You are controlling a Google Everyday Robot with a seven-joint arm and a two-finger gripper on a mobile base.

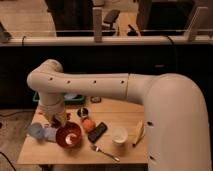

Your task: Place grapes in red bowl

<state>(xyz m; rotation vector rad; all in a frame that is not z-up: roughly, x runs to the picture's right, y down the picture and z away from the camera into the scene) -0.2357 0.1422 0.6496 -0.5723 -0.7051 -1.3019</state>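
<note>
Arm (170,120) fills the near right. Its pincer (58,118) hangs over the tabletop's (117,116) 9 o'clock side; wide or narrow, you cannot tell. Grapes (61,120), a dark lump, sit right at the pincer, at 11 o'clock of the red bowl (68,136), just beside its rim. Expect them to be light, soft, bumpy and easily bruised. Take the cluster across its middle, gently.
</note>
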